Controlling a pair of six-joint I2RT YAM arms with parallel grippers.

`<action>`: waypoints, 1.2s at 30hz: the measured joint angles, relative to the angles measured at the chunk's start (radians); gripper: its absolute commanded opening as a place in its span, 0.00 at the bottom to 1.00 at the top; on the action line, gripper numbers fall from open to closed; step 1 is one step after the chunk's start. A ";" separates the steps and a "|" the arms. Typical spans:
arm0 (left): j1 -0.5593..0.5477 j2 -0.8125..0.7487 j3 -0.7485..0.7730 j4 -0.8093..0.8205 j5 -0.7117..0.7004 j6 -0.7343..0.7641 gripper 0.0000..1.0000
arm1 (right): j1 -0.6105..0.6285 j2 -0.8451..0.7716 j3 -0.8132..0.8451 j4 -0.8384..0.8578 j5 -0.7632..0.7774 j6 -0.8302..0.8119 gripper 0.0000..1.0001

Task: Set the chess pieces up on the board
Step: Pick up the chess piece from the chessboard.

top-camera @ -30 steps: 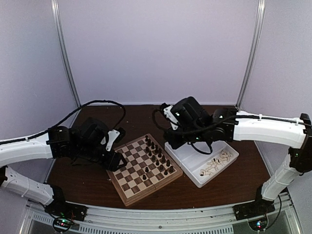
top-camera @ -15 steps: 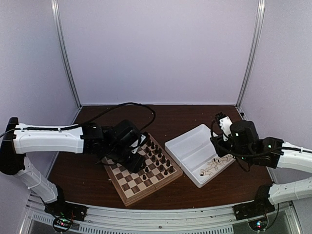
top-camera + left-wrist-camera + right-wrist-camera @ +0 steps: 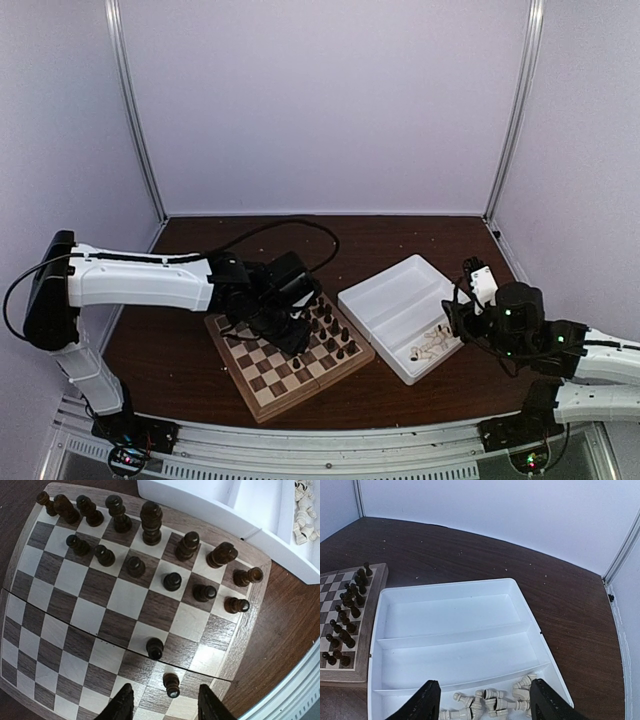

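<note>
Chess pieces (image 3: 151, 522), dark set: one pawn (image 3: 171, 684) stands free between the parted fingers of the left gripper (image 3: 165, 702), lower centre of the left wrist view, probably lined up for a pinch. Second stray pawn (image 3: 154, 648) just above it. Remainder ranked along upper edge of board (image 3: 125, 597). Right gripper (image 3: 484, 690), fingers apart and empty, poised over cream pieces (image 3: 492, 703) heaped in white tray (image 3: 455, 620), bottom of frame
</note>
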 measured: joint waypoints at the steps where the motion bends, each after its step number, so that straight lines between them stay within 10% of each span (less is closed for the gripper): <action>1: 0.000 0.010 0.008 -0.003 0.000 -0.001 0.42 | 0.000 0.000 0.000 0.012 -0.003 0.000 0.65; 36: 0.002 0.211 0.161 -0.107 -0.040 -0.044 0.21 | 0.000 -0.050 -0.026 0.060 -0.016 -0.003 0.72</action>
